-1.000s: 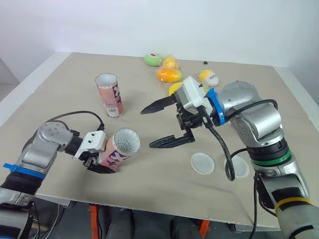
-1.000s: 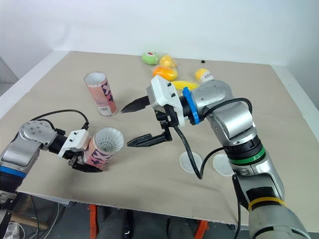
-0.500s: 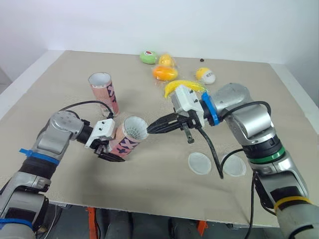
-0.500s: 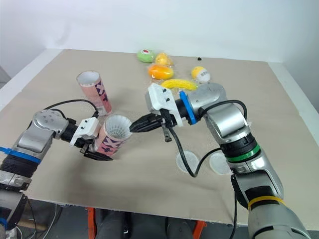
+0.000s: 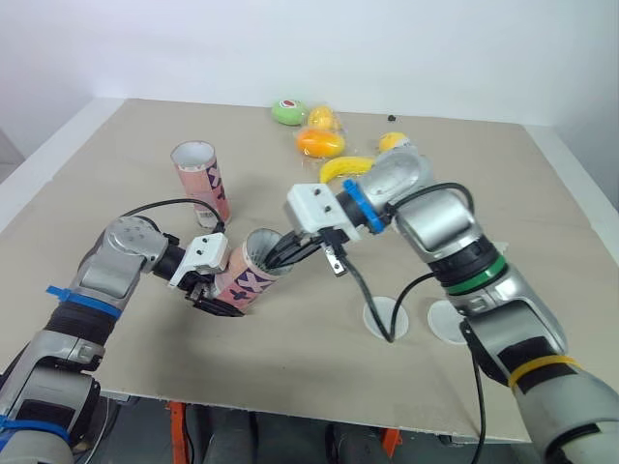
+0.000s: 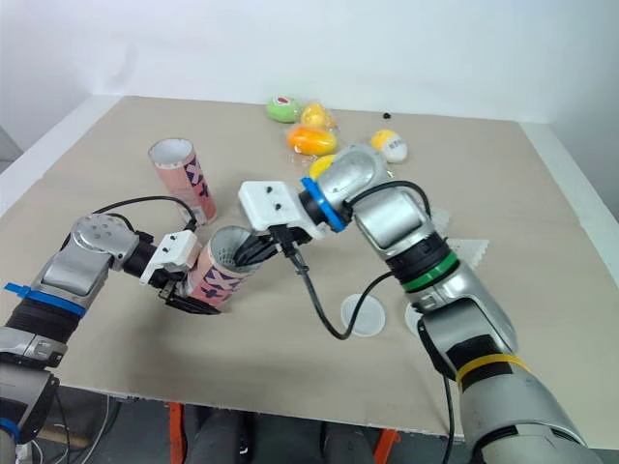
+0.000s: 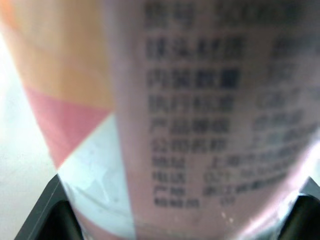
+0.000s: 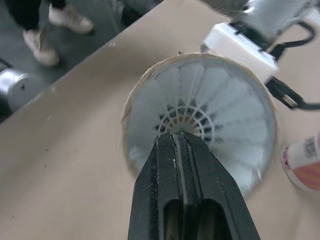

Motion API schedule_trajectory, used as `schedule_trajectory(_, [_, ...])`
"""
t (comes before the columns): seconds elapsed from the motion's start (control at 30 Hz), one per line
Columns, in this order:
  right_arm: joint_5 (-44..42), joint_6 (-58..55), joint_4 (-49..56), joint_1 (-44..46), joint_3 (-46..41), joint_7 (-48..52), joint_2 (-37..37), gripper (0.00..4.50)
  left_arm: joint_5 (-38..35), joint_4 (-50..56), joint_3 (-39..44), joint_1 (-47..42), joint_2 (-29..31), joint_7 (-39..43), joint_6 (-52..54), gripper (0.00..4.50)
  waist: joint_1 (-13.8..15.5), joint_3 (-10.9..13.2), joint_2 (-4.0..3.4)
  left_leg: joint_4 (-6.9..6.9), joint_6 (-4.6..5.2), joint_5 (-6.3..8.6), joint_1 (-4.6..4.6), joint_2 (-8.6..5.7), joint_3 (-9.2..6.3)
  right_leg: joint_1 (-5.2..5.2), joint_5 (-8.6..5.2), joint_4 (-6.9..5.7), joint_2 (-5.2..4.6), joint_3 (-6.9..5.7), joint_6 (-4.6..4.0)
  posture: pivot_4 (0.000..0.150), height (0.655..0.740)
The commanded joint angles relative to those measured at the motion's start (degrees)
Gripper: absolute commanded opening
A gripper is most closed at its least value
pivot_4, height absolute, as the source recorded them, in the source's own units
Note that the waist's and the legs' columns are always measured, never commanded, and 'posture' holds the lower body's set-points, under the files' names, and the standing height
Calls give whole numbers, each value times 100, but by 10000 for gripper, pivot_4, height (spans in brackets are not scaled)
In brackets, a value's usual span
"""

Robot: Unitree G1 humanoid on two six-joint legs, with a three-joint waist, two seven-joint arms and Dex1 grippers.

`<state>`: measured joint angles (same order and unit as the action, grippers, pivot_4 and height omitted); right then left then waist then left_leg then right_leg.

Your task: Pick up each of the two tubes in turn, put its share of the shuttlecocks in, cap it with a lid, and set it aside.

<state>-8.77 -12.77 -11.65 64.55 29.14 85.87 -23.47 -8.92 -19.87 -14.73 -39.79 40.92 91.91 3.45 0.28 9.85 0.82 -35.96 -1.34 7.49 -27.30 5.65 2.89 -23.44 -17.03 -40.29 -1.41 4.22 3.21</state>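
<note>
My left gripper is shut on a pink patterned tube, held tilted just above the table with its open mouth facing right. The tube's printed label sits between the left fingers. My right gripper is shut, and its joined fingertips reach into the tube's mouth. In the right wrist view they rest against the middle of a white shuttlecock sitting inside the tube. A second pink tube stands upright and open at the back left. Two white lids lie flat on the table under the right arm.
Toy fruits lie at the back of the table: a green one, an orange one, a yellow banana and others. Something white and feathered lies by the right forearm. The table's front edge is close to the lids.
My right gripper has shut and moved left, pushing its fingertips into the mouth of the held tube. The left gripper keeps the tube, now nearer the table's middle. The camera shifted slightly.
</note>
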Motion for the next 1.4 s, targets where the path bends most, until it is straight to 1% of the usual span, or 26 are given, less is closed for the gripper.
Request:
schedule_trajectory(0.03, [264,274,-457,337,179,72,393,1011,62,-95,-87,16,-44,46,-5,33948,0,0,0,0,-4,-2,0,0,0,0,1,-1,0,0,1,1500,6946])
schedule_trajectory(0.1, [396,428,-711,487,276,64,644,1011,64,-109,-71,-1,-54,13,5,33948,-1,0,0,-1,-8,-5,0,0,1,-1,6,-1,-1,0,1,1500,6946])
schedule_trajectory(0.3, [544,688,-1173,660,254,144,1076,1011,11,-25,16,54,-54,-111,64,33948,4,-1,1,-2,-15,-7,0,1,0,-1,7,-4,-1,-1,0,1500,6946])
schedule_trajectory(0.5, [116,316,-962,750,-312,480,781,1011,-12,185,90,221,-43,-187,57,33948,9,0,1,-2,-23,-11,6,2,-2,-5,1,-32,2,-2,-7,1500,6946])
schedule_trajectory(0.6, [-326,104,-199,823,-523,648,86,1011,-91,261,166,287,-68,-240,0,33948,25,2,2,-7,-25,-12,2,0,-3,-4,-1,-32,-2,-2,-3,1500,6946])
schedule_trajectory(0.7, [-779,33,527,841,-526,663,-795,1011,-208,316,256,356,-131,-275,-89,33948,28,2,2,-9,-28,-10,1,-2,-2,-4,-2,-30,-7,-2,0,1500,6946])
schedule_trajectory(0.77, [-1039,-83,832,832,-538,663,-1195,1011,-265,354,301,401,-174,-298,-167,33948,25,2,2,-7,-29,-9,1,-2,-2,-5,-4,-30,-7,-1,-3,1500,6946])
schedule_trajectory(0.93, [-973,-95,1115,456,-883,663,-2005,1011,-507,531,504,442,-498,-477,-455,33948,8,2,2,-2,-32,-7,3,4,1,-14,-4,-31,-2,-2,-14,1500,6946])
schedule_trajectory(0.97, [-924,-83,1073,295,-981,652,-2201,1011,-580,522,565,429,-611,-542,-550,33948,8,4,5,-2,-32,-7,3,4,1,-13,-5,-31,-2,-2,-14,1500,6946])
schedule_trajectory(1.0, [-785,-46,900,-31,-1022,655,-2589,1011,-704,520,667,449,-794,-643,-762,33948,13,4,6,-2,-32,-7,1,3,1,-14,-5,-31,-3,-1,-13,1500,6946])
schedule_trajectory(1.03, [-630,11,752,-432,-1017,658,-2986,3531,-878,543,731,503,-962,-677,-756,33948,51,5,13,-3,-32,-7,1,2,1,-11,-6,-29,-4,-1,-11,1500,6946])
schedule_trajectory(1.1, [-484,94,638,-1028,-921,663,-3524,10091,-1035,542,763,619,-1212,-763,-800,33948,73,7,17,-13,-33,-1,-2,-6,-2,3,-15,-14,-9,0,5,1500,6946])
schedule_trajectory(1.13, [-473,117,653,-1240,-907,663,-3654,10091,-1045,519,750,679,-1313,-817,-842,33948,56,9,14,-13,-32,-1,-4,-8,-2,4,-14,-12,-10,3,7,1500,6946])
schedule_trajectory(1.17, [-422,128,614,-1395,-915,663,-3697,17459,-1079,485,739,728,-1410,-863,-828,33948,32,7,7,-15,-31,3,-7,-8,8,-3,-9,-10,-11,12,10,1500,6946])
schedule_trajectory(1.2, [-340,177,525,-1564,-907,663,-3726,20321,-1090,392,722,777,-1567,-936,-893,33948,4,11,2,-15,-26,7,-5,-10,7,3,-10,-6,-10,16,15,1500,6946])
schedule_trajectory(1.23, [-288,193,497,-1684,-919,663,-3747,26624,-1105,369,715,829,-1662,-982,-918,33948,-37,12,-5,-14,-26,7,-5,-8,8,0,-10,-6,-7,18,14,1500,6946])
schedule_trajectory(1.3, [-123,188,424,-1891,-874,595,-3711,34382,-1195,315,676,930,-1903,-1026,-782,33948,-97,12,-6,-12,-26,7,-2,-4,4,-4,-4,-9,4,21,9,1500,6946])
schedule_trajectory(1.33, [-26,153,346,-1930,-850,515,-3646,39070,-1236,296,679,965,-2027,-1088,-734,33948,-120,12,-6,-11,-26,6,1,-2,0,0,-4,-9,10,20,9,1500,6946])
schedule_trajectory(1.37, [50,150,224,-1962,-817,466,-3546,42379,-1225,256,632,994,-2151,-1139,-677,33948,-149,12,-6,-10,-27,5,1,-2,-1,1,-5,-10,11,20,10,1500,6946])
schedule_trajectory(1.4, [139,122,92,-1961,-792,384,-3433,42379,-1187,237,581,1024,-2239,-1180,-671,33948,-159,12,-6,-11,-28,5,2,-2,0,1,-5,-11,11,21,10,1500,6946])
